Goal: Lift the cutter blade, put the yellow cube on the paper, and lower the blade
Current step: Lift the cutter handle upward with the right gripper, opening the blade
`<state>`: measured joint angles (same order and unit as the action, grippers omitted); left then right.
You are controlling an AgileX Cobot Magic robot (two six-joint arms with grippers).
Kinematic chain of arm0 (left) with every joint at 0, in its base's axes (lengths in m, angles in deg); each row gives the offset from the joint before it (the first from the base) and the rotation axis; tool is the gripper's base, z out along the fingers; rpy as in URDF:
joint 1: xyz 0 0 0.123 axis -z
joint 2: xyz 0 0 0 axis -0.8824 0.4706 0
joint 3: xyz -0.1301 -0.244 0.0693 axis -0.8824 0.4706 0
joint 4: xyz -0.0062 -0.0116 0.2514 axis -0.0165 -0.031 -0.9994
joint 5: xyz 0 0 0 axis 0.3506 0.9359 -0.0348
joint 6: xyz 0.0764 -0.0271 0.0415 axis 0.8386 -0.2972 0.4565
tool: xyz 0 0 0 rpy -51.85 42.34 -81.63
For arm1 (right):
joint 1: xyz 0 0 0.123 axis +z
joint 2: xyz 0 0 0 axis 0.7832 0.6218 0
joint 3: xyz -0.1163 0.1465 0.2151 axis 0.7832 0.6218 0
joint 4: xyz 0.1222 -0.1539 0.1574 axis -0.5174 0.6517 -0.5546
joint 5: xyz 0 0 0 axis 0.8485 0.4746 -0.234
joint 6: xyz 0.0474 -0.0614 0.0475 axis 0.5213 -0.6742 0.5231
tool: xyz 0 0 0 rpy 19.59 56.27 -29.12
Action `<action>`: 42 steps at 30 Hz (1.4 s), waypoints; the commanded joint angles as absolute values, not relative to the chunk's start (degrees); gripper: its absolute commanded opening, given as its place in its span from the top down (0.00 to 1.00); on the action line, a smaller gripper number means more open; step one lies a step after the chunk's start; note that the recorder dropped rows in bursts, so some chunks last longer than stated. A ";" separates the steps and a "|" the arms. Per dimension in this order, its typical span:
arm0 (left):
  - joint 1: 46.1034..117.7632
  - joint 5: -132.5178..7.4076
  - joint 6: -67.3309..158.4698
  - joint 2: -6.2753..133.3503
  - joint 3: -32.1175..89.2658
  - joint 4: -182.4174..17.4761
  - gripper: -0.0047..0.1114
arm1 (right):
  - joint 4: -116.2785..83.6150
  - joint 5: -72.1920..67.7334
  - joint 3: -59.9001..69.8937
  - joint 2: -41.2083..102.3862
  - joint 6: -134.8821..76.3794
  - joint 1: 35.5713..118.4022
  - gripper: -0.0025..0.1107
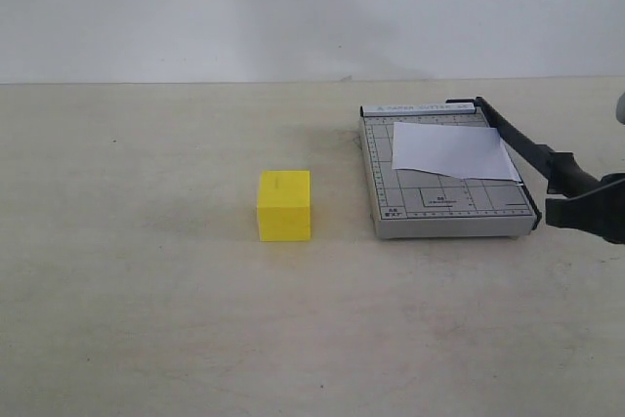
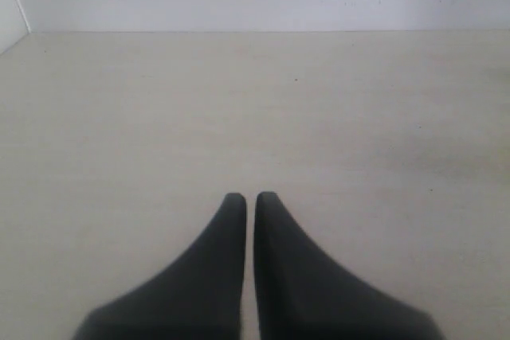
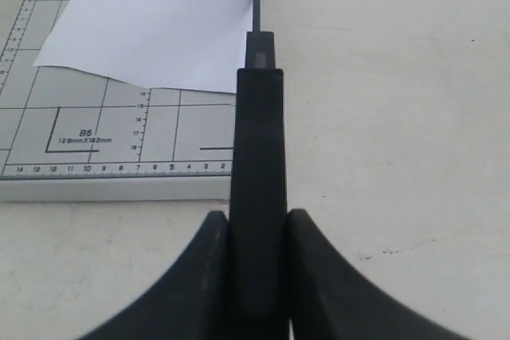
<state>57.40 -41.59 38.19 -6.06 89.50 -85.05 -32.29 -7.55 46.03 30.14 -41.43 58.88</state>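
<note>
The yellow cube (image 1: pixel 284 205) stands on the table left of the grey gridded cutter board (image 1: pixel 469 212). A white paper (image 1: pixel 452 150) (image 3: pixel 151 29) lies on the board's far half. The cutter blade (image 1: pixel 522 144) (image 3: pixel 257 149) runs along the board's right edge, its handle end lifted slightly off the board. My right gripper (image 1: pixel 586 204) (image 3: pixel 256 216) is shut on that thick black handle, one finger on each side. My left gripper (image 2: pixel 250 197) is shut on nothing over bare table; it does not show in the exterior view.
The beige tabletop (image 1: pixel 146 319) spreads around the cube and board. A pale wall (image 1: pixel 293 7) rises behind the table's far edge.
</note>
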 commanded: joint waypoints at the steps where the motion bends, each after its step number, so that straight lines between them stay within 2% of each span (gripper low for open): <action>1: 57.29 -42.11 37.70 -6.28 89.27 -85.05 0.92 | -31.00 -16.01 45.08 29.08 -42.57 58.87 0.98; 12: 57.29 -42.11 37.70 -6.28 89.27 -85.05 0.92 | -29.50 -15.40 40.54 27.15 -42.79 58.87 0.98; 42: 57.29 -42.11 37.70 -6.28 89.27 -85.05 0.92 | -28.98 -16.94 40.44 26.62 -42.79 58.87 0.98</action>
